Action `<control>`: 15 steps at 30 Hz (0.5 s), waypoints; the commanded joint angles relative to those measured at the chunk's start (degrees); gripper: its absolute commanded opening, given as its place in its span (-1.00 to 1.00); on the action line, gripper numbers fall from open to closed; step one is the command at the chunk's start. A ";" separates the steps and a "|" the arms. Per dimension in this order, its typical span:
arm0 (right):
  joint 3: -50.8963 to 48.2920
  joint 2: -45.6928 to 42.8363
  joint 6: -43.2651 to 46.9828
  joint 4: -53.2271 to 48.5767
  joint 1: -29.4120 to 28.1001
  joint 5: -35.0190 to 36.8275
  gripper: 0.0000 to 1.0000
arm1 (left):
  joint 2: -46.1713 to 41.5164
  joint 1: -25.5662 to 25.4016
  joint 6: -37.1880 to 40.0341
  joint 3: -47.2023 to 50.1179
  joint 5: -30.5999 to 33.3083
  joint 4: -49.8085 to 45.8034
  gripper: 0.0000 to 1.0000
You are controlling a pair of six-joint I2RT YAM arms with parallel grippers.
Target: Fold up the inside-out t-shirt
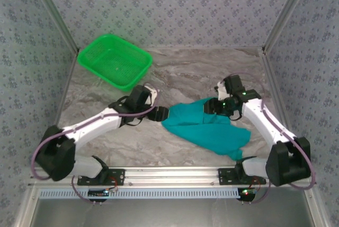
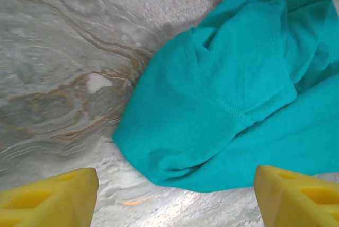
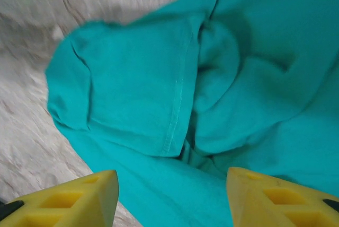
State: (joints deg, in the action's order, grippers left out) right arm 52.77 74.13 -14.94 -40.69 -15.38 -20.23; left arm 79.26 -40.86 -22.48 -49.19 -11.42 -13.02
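Observation:
The teal t-shirt lies crumpled on the marble table right of centre, plain teal face up, seams showing. My left gripper sits at its left edge, open, with bare table between the yellow fingertips and the shirt's folded hem just beyond them. My right gripper hovers over the middle of the shirt, near its back edge, open, its yellow fingertips spread above a sleeve fold without holding any cloth.
A bright green mesh basket stands at the back left of the table. Patterned walls close in the back and both sides. A metal rail with both arm bases runs along the near edge.

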 commanded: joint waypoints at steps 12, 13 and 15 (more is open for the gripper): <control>4.51 16.03 0.70 11.18 -8.17 3.59 -0.02 | 0.86 5.15 -3.63 -0.89 -5.03 4.11 0.61; 4.00 15.61 0.41 11.07 -8.03 5.30 0.02 | 0.25 5.71 -3.70 -0.20 -5.18 4.05 0.61; 2.68 14.00 -0.06 10.65 -7.27 7.38 0.09 | -1.05 6.23 -3.30 0.60 -5.01 2.38 0.60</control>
State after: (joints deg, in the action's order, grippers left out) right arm 55.44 90.00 -14.94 -28.88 -23.20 -18.20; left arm 80.88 -35.22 -25.10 -49.82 -15.25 -10.35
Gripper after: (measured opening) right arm 0.534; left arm 0.802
